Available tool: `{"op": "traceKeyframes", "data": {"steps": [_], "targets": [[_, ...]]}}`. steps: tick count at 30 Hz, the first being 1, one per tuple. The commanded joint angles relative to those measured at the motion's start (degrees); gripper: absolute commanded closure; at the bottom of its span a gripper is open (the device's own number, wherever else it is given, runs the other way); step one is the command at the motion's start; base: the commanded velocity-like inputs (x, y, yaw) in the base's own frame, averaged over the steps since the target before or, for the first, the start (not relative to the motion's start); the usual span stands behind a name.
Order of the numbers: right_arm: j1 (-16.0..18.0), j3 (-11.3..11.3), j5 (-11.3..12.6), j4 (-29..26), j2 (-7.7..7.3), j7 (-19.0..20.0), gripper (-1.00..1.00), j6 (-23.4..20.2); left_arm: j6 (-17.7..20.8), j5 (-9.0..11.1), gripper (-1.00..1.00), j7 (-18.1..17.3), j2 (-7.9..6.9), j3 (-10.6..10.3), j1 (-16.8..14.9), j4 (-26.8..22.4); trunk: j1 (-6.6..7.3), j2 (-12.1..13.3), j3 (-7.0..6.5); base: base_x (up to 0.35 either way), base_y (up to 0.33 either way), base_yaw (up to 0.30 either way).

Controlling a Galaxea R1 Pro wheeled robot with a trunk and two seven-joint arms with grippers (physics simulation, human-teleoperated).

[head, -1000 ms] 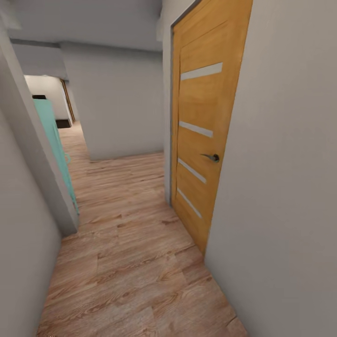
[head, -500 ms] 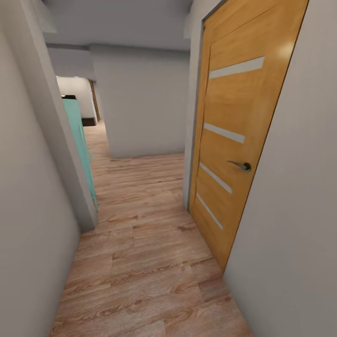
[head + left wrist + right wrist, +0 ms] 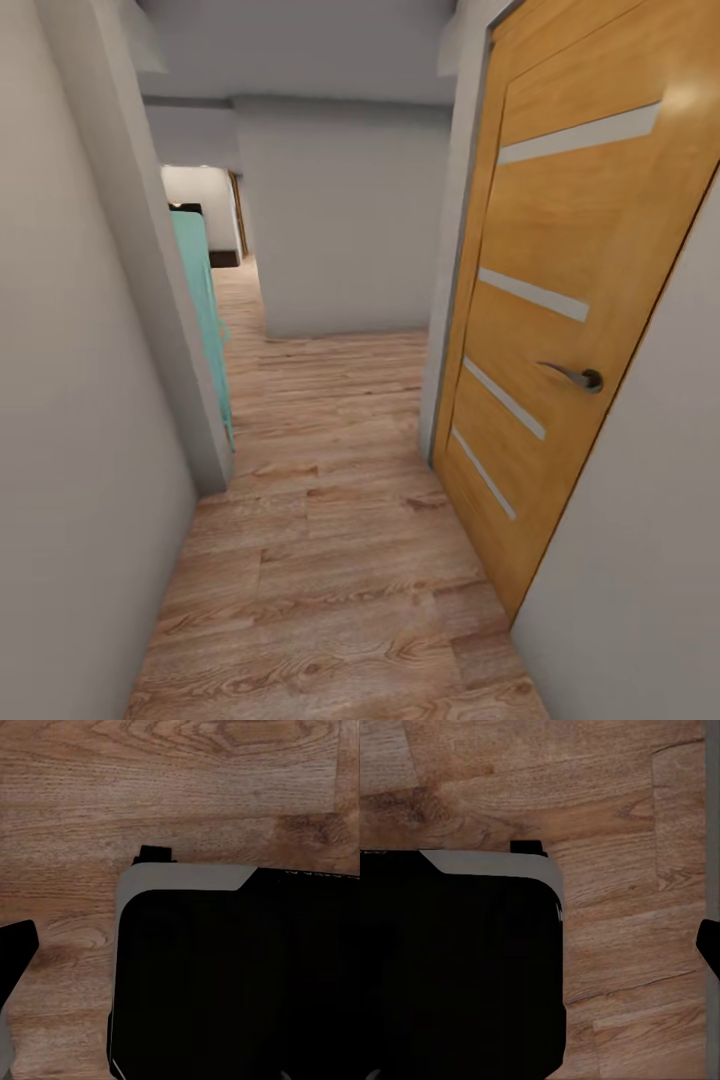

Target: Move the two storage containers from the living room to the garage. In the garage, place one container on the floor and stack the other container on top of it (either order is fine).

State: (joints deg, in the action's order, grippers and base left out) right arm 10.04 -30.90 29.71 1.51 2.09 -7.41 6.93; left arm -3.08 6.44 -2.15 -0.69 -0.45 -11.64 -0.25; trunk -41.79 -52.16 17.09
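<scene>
The two storage containers are out of view, and so are the garage and its concrete floor. I am in a narrow corridor with light wood plank flooring [image 3: 330, 560]. The left wrist view looks down on my black, grey-rimmed base [image 3: 240, 982] over the planks, with one dark fingertip [image 3: 15, 952] at the frame's edge. In the right wrist view the same base [image 3: 457, 960] appears, and a dark fingertip [image 3: 711, 945] pokes in at the edge. Neither view reveals how the jaws stand.
A shut honey-wood door [image 3: 570, 300] with frosted strips and a metal handle [image 3: 578, 376] stands close on the right. A grey wall [image 3: 70, 420] hems the left, with a turquoise panel [image 3: 205, 310] behind its corner. The corridor runs ahead to a white wall [image 3: 345, 220], then bends left.
The whole view has shifted as the camera turned left in the corridor. The door now sits further right and looms larger, and the left wall fills more of the view.
</scene>
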Motion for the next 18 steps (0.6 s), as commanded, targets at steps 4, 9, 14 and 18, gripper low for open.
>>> {"op": "traceKeyframes", "data": {"steps": [4,9,14,18], "targets": [[0.06,-0.48,0.5,0.16,0.03,-0.04,-1.0,0.28,-0.31,0.59,-1.0,-0.21,-0.03,-0.08,-0.05,0.07,-0.02,-0.04,0.07,0.067,0.0,0.007],[0.06,-0.48,0.44,0.16,0.04,-0.01,-1.0,0.28,-0.34,0.59,-1.0,-0.15,-0.09,-0.08,-0.05,0.07,-0.02,-0.04,0.07,0.008,0.0,0.001],[0.06,-0.48,0.44,0.16,0.06,-0.03,-1.0,0.28,-0.34,0.59,-1.0,-0.14,-0.07,-0.08,-0.05,0.07,-0.02,-0.04,0.07,0.001,0.0,0.0],[0.06,-0.48,0.44,0.16,0.07,-0.01,-1.0,0.28,-0.34,0.59,-1.0,-0.14,-0.02,-0.08,-0.05,0.07,-0.02,-0.04,0.07,0.0,0.0,0.0]]}}
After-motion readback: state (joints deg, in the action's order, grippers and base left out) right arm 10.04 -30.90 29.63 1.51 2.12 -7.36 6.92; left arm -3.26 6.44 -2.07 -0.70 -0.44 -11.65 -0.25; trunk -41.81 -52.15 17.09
